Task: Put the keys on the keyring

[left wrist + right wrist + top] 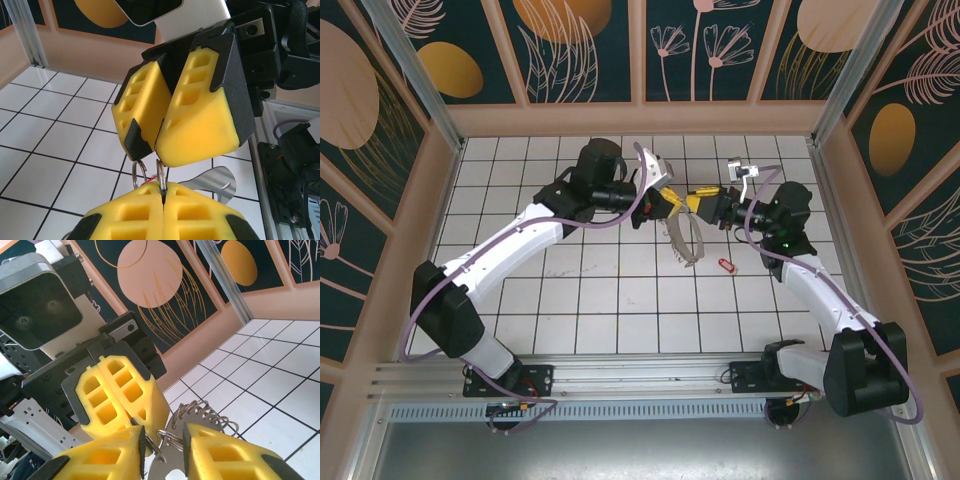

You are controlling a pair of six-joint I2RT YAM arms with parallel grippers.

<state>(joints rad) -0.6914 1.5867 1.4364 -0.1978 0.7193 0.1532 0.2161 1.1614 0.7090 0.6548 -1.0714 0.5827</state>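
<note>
We are pressing the left gripper (162,202) fully shut at the bottom centre of the left wrist view. Its yellow pads (200,215) are pinching the wire of the keyring (161,176) in the seam between them, so the ring is standing upright and steady for the other arm to work on. Coming at it from the top of that frame, the right gripper (153,144) is standing with its jaws narrowly apart. In the right wrist view a coil of the ring and a flat metal plate edged with small rings are sitting in that gap, but we cannot tell whether the pads are actually clamping anything (the wire is merely touching one pad, as far as we can judge). Holding the ring in the air is probably letting the metal plate dangle free in the middle of the top view, just below where the two grippers are meeting, rather than snagging on the white tiled table (570,290). A small red item (727,265) is lying on the tiles just right of the hanging plate; we cannot make out what it is. We are finding no readable brand, label or writing on fingers, ring or plate.
</note>
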